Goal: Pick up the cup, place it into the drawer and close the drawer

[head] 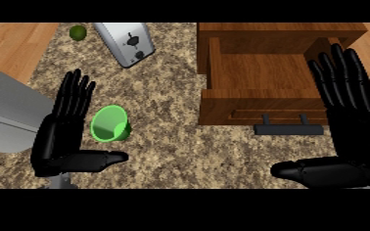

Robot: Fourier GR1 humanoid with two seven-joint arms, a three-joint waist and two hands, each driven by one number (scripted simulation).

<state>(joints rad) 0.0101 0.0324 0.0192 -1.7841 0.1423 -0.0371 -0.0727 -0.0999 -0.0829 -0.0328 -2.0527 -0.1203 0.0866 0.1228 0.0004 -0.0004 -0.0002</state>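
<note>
Two hands, one cup, one drawer

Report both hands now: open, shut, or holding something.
Left hand: open, fingers straight, beside the green cup, holding nothing.
Right hand: open, fingers straight, over the open drawer's right edge, holding nothing.

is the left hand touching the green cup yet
Apart. The head view shows a thin strip of counter between the left hand and the cup; its straight fingers lie just left of the rim.
</note>
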